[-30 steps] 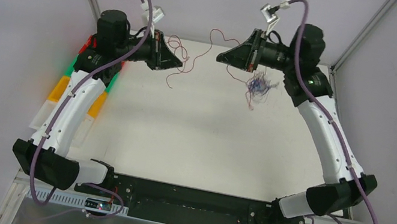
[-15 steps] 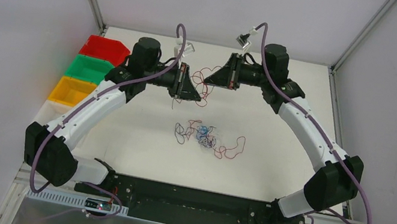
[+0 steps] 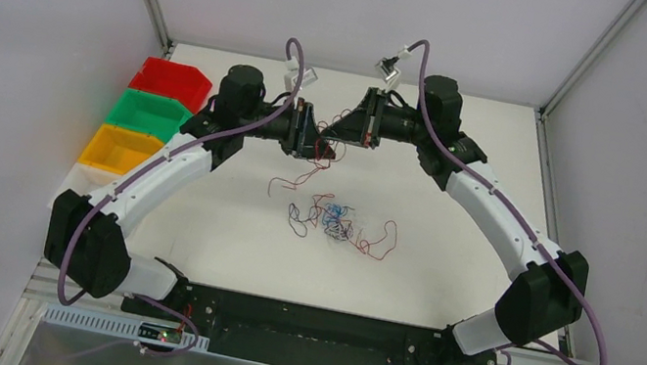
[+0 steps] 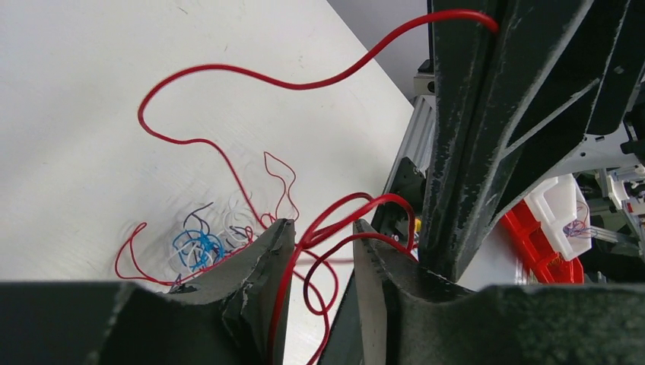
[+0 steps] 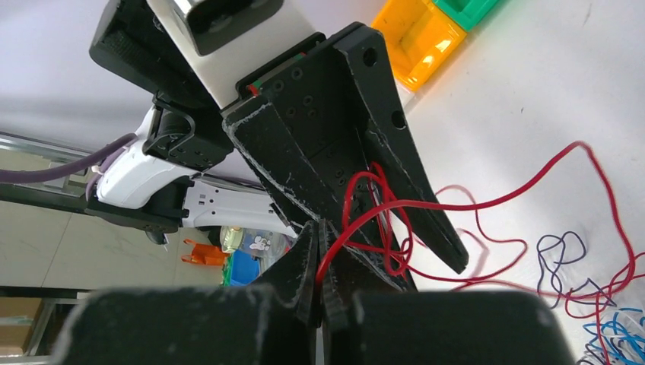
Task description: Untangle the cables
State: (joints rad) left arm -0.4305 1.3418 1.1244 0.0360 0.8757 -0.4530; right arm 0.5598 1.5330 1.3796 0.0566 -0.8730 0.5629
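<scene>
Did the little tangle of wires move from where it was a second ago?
Yes. The tangle of wires moved left and nearer the black base rail, away from the table's far edge; it now lies mid-table.

Bright, even, diffuse light, with faint soft shadows on the white table (image 3: 221,235). Top view sharp. Wrist views: left gripper (image 4: 323,232) and right gripper (image 5: 319,228) bases dark and blurred; cables (image 4: 199,247) pile fairly sharp.

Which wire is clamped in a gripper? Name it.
The red wire: the shut right gripper pinches it, and it passes between the left gripper's parted jaws. The blue wires and dark wires lie heaped on the table.
</scene>
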